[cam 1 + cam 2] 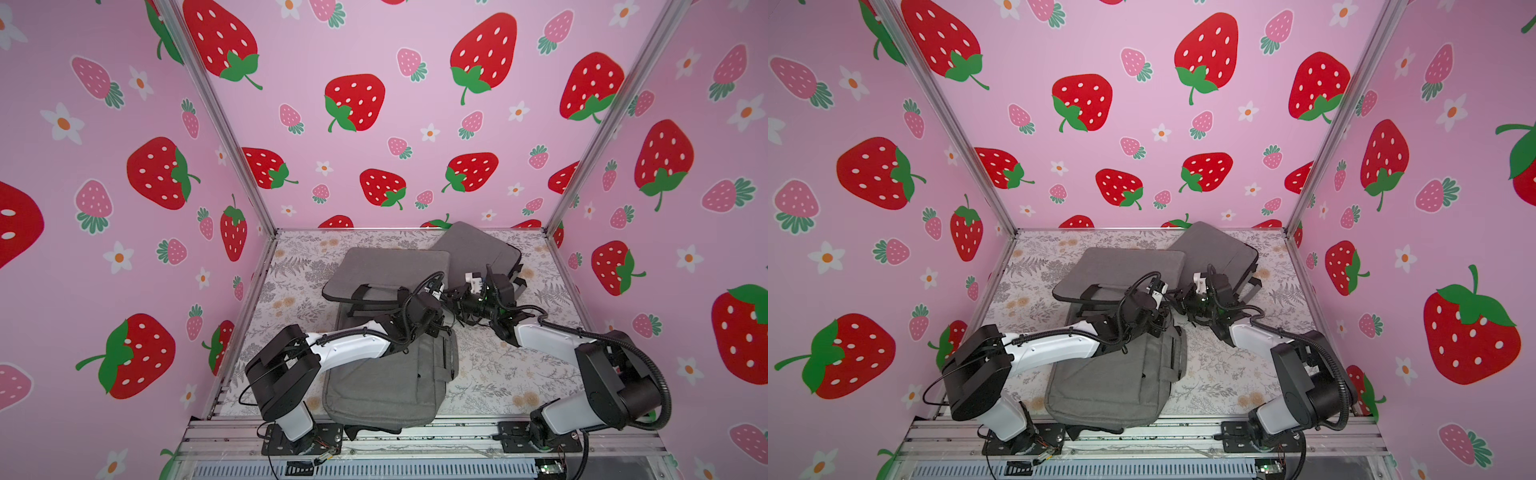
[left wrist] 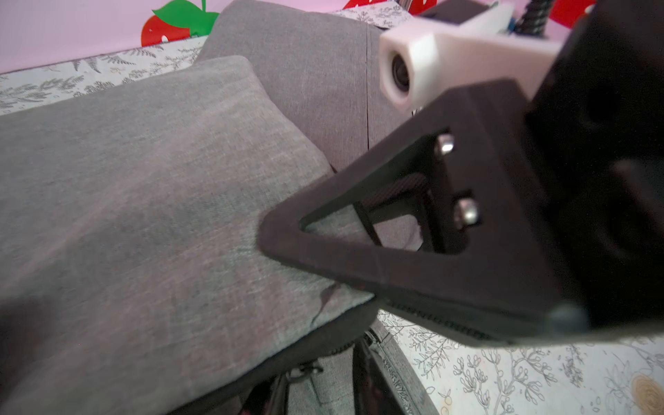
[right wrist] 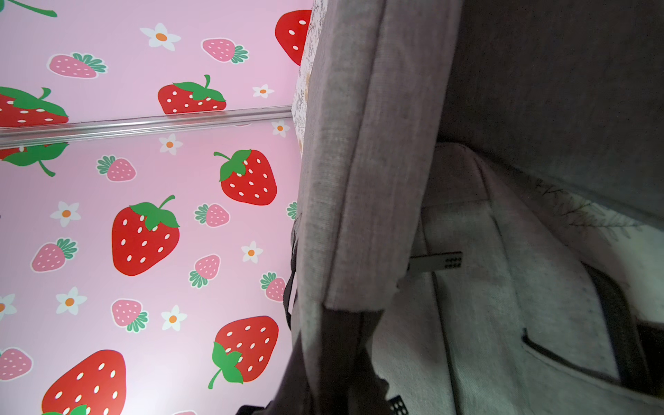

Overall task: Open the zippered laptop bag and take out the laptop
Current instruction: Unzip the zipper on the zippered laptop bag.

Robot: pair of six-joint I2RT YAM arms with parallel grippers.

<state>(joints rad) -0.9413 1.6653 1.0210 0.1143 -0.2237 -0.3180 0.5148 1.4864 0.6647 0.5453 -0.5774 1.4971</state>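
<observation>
Jaws of the right gripper (image 2: 276,239) clamp the laptop bag flap (image 2: 161,197), one finger hidden beneath, but the left gripper (image 1: 436,286) at its nine o'clock is too hidden to tell.

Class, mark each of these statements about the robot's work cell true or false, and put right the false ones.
1. Only one grey fabric bag is on the table. False: three grey fabric bags show, a front bag, a middle bag overlapping it, and a rear bag.
2. The walls are pink with a strawberry and flower print. True.
3. The table is covered in plain blue cloth. False: the table cover is pale with a fern and flower print.
4. A laptop lies out in the open. False: no laptop shows in any view.
5. The black-and-white left arm and right arm both reach toward the table's middle, wrists close together. True.
</observation>
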